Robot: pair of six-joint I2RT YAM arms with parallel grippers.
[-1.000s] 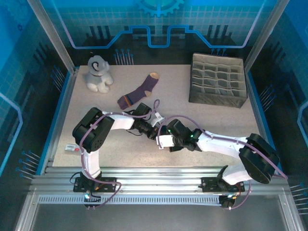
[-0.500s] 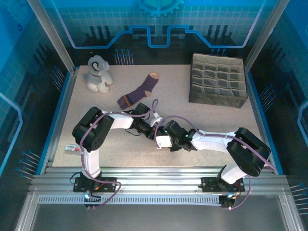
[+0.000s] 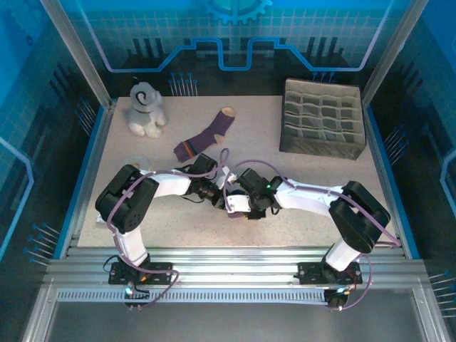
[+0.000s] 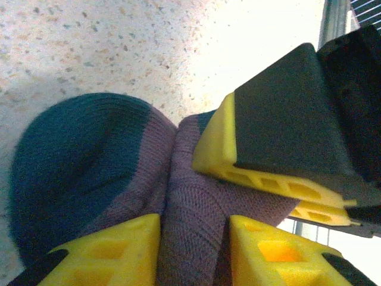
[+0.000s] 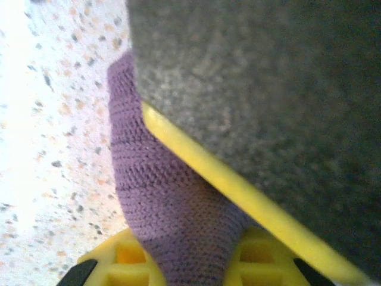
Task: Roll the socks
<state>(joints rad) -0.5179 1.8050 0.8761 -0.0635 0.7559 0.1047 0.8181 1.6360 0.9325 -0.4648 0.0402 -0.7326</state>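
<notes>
Lying on the speckled table (image 3: 320, 171): a grey toy (image 3: 146, 110), a grey box (image 3: 324, 117), a purple sock (image 3: 206, 135), a second sock (image 4: 113, 173).

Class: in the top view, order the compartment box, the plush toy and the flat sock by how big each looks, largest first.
1. The compartment box, clearly largest.
2 and 3. The plush toy and the flat sock: too alike in area to rank.

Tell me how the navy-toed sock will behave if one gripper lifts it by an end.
Probably floppy: the navy-toed sock is soft knit, creased where it bunches. It likely weighs little and should not slip easily, since the textured yarn looks grippy. The free end would probably droop.
</notes>
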